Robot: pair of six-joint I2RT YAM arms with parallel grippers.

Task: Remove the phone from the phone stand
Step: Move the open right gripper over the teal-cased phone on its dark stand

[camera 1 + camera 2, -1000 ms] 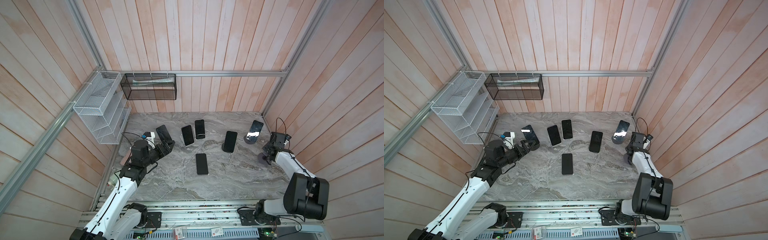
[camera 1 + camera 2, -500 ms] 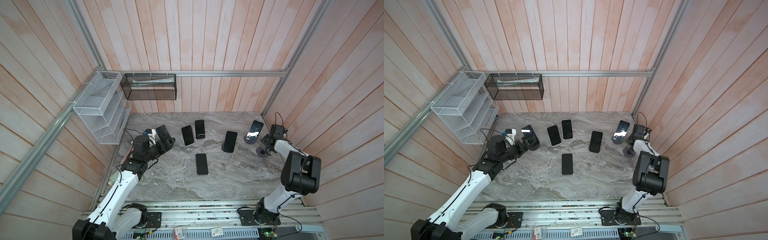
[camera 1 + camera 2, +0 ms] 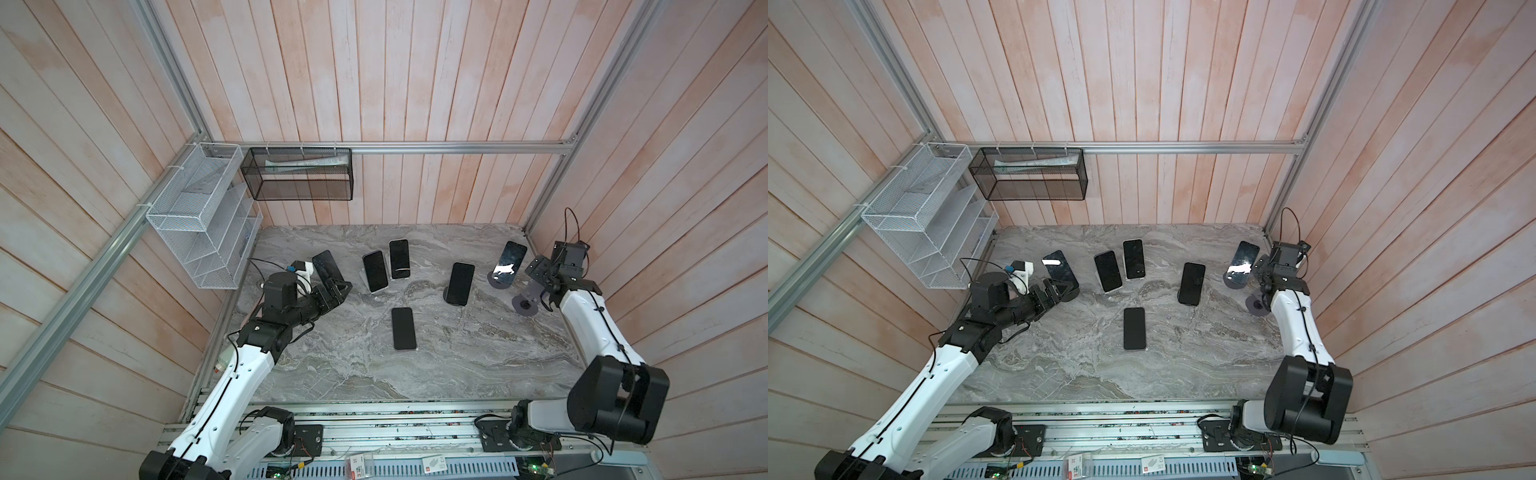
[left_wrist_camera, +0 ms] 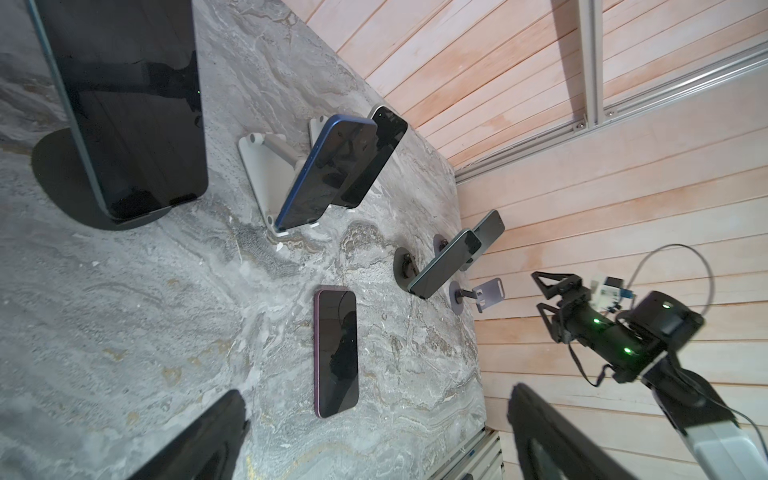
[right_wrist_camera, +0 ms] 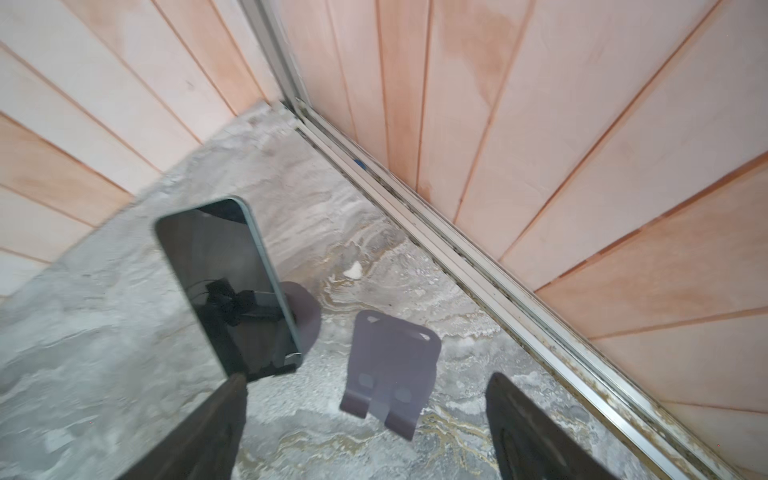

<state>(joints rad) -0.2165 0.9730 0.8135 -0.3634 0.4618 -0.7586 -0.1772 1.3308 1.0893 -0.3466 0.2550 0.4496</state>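
Several dark phones lean on stands on the marble table (image 3: 457,365). The leftmost phone (image 3: 327,268) stands on a black round-based stand (image 4: 58,178). My left gripper (image 3: 338,291) is open just in front of it, touching nothing. At the far right a phone (image 3: 509,264) leans on a grey stand (image 3: 498,281). My right gripper (image 3: 536,276) hovers open beside it, above an empty grey phone stand (image 5: 390,365). The right wrist view shows that phone (image 5: 226,286) just past one finger (image 5: 208,432), with nothing held. One purple-edged phone (image 3: 404,328) lies flat mid-table.
Two phones on white stands (image 3: 375,271) and one on a dark stand (image 3: 460,283) stand between the arms. A white wire rack (image 3: 199,216) and a black mesh basket (image 3: 297,174) hang at the back left. The wooden wall (image 5: 582,166) is close beside the right gripper.
My right gripper has opened wider and moved back from over the empty stand toward the far-right phone. The left gripper crept slightly closer to the leftmost phone.
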